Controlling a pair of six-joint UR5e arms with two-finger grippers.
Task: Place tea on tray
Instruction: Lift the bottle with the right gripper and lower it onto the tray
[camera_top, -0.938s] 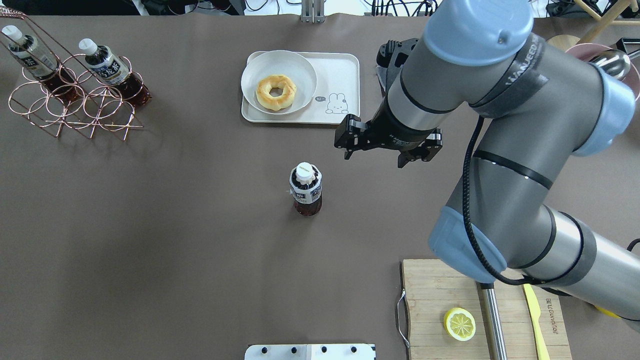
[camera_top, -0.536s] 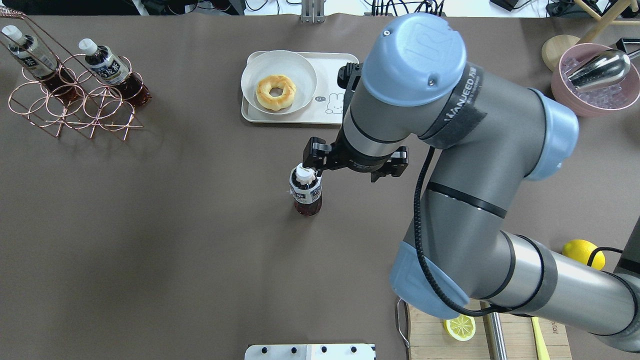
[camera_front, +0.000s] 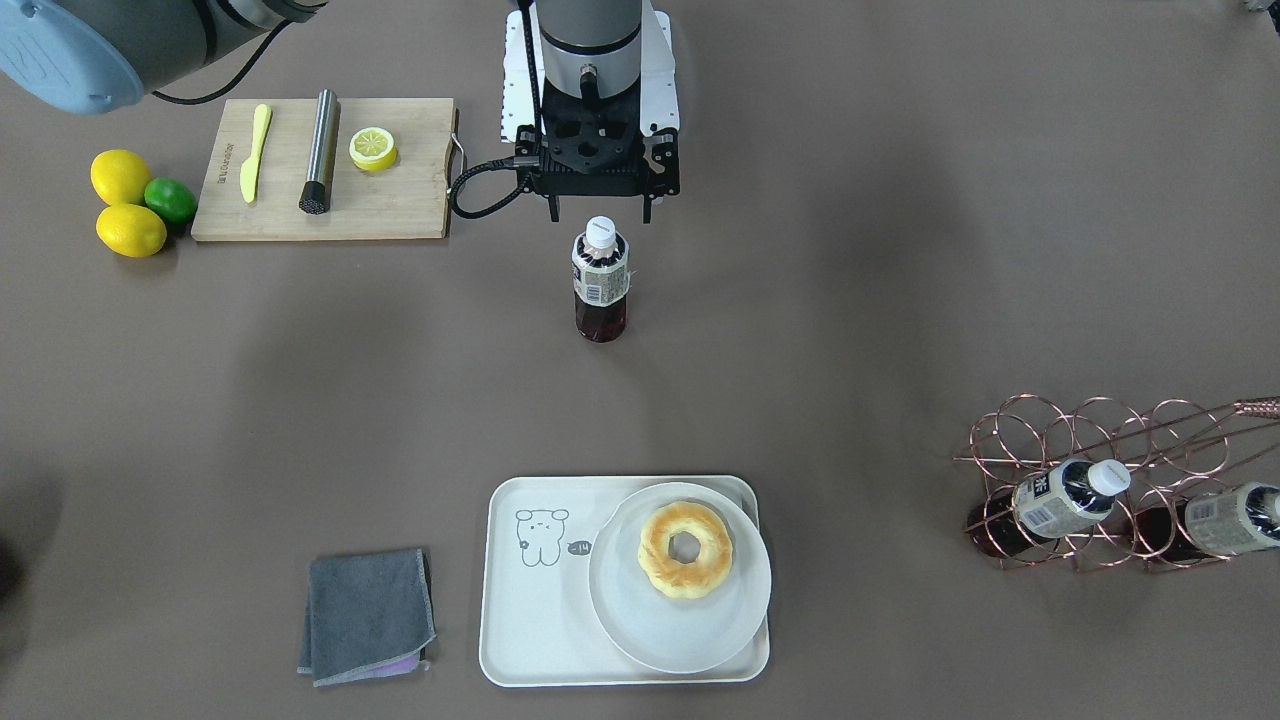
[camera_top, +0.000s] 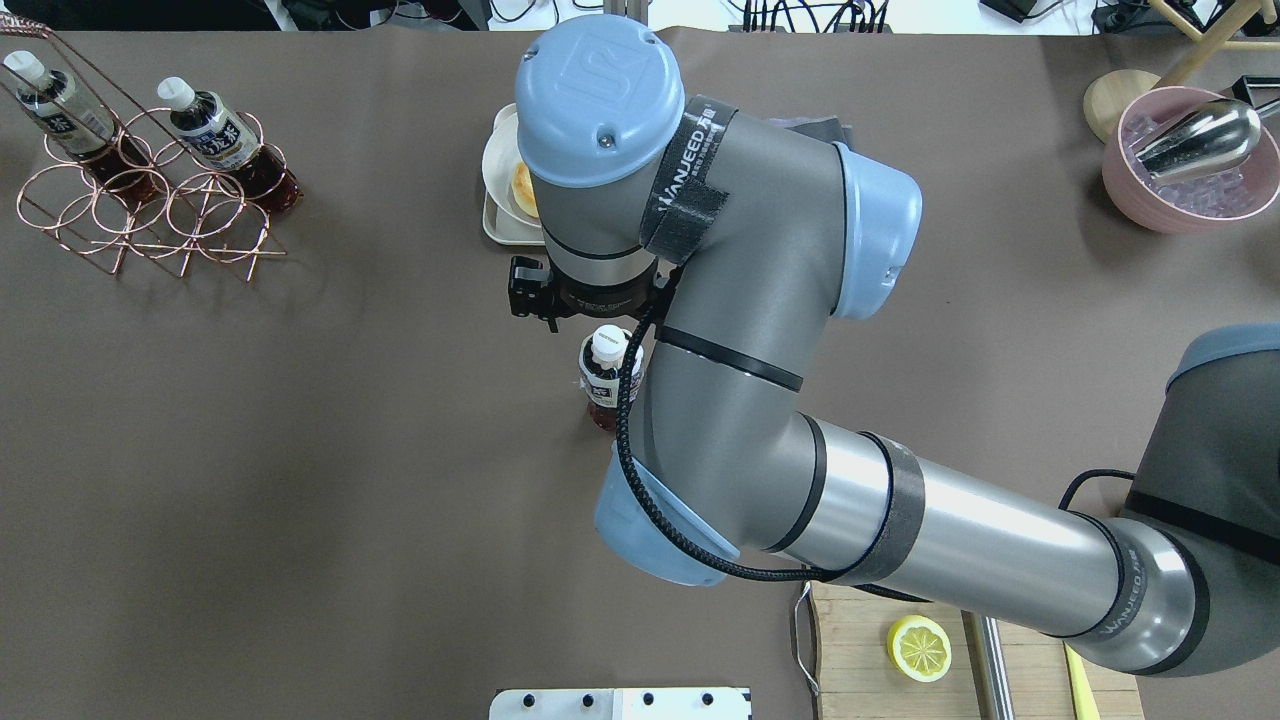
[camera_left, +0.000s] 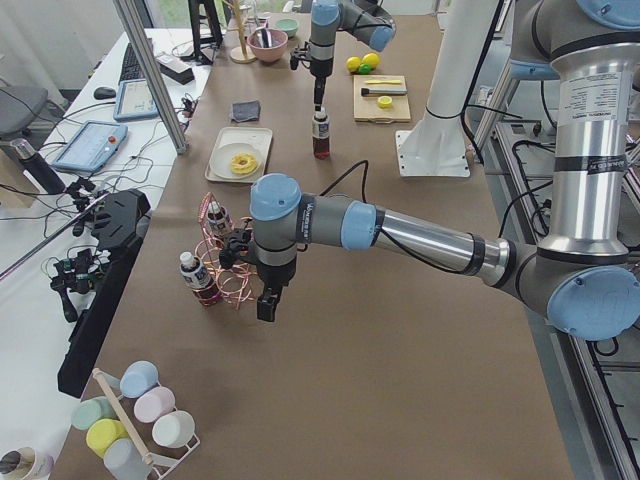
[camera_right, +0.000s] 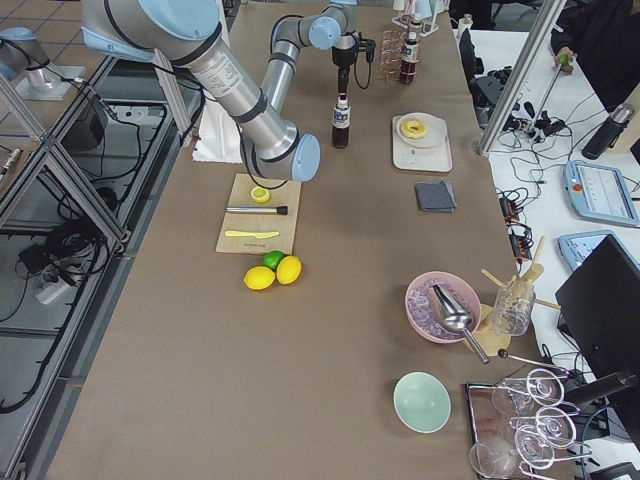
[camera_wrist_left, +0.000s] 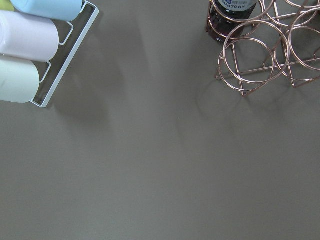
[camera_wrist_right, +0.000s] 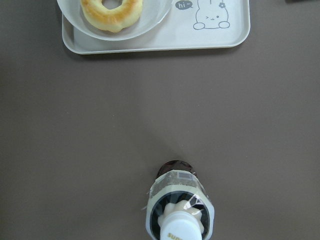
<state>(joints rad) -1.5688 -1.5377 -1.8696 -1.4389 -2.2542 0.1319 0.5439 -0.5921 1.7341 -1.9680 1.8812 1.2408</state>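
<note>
The tea (camera_front: 600, 285) stands upright at the middle of the table, a small bottle of dark liquid with a white cap; it also shows in the overhead view (camera_top: 603, 378) and the right wrist view (camera_wrist_right: 180, 212). My right gripper (camera_front: 598, 212) hangs open straight above its cap, fingers pointing down and clear of it. The cream tray (camera_front: 530, 620) with the cartoon drawing lies farther out and holds a white plate (camera_front: 630, 620) with a doughnut (camera_front: 686, 549). My left gripper (camera_left: 266, 303) hovers low beside the copper rack (camera_left: 232, 285); I cannot tell if it is open or shut.
Two more tea bottles (camera_front: 1068, 497) stand in the copper rack (camera_front: 1110, 420). A wooden cutting board (camera_front: 400, 205) carries a lemon half, knife and metal rod, with lemons and a lime (camera_front: 130, 200) beside it. A grey cloth (camera_front: 368, 615) lies by the tray. A pink ice bowl (camera_top: 1190, 190) stands far right.
My right arm has swung leftward in the overhead view, bringing the gripper from right of the tea to above its cap. The tea has not moved.
</note>
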